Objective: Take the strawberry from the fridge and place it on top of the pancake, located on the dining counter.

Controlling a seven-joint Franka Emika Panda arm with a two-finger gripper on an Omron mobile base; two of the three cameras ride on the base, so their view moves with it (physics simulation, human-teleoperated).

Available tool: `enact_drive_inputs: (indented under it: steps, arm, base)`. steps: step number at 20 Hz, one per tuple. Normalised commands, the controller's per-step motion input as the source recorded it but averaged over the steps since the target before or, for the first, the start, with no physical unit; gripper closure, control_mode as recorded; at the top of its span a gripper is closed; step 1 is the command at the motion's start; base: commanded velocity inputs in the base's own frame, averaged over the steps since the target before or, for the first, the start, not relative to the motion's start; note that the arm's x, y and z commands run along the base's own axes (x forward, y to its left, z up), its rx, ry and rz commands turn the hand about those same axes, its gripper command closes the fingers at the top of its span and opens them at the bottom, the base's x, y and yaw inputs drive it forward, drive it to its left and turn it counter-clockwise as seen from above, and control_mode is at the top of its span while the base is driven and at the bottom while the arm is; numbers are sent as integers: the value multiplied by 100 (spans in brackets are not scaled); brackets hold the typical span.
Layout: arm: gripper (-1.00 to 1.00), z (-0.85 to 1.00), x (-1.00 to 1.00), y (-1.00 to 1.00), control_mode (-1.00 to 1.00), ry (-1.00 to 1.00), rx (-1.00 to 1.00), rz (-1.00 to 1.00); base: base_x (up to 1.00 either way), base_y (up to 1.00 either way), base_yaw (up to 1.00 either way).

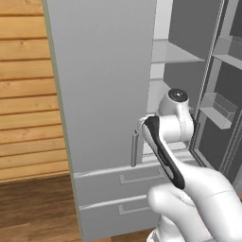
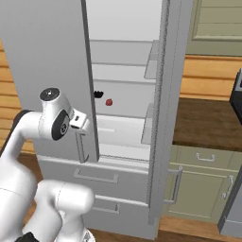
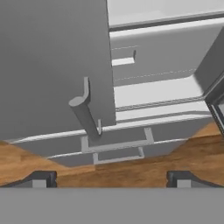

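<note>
Red strawberry [image 2: 109,101] sits deep on a fridge [image 2: 127,75] shelf; the released end effector [image 3: 111,179] could clip the left door's handle [image 3: 85,114] reaching in.

**No readable text**

No letters, numbers, brands or signs can be read. The fridge [image 2: 123,71], its drawers [image 1: 118,189] and the cabinets [image 2: 198,184] carry plain, unmarked faces in all three views.
</note>
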Motion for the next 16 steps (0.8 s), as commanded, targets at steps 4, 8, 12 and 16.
enact_drive_inputs:
  steps: [4,8,12,16]
  arm:
    - [-100,-33,56,62,-100,-7,-2,2]
    - [-100,-27,38,3,-100,-7,0,-1]
    - [-100,-51,22,0,-100,3,-1,-8]
    - [-100,-42,29,9,-100,0,-2,-4]
  base:
    - [0,0,0]
    - [0,0,0]
    - [0,0,0]
    - [0,0,0]
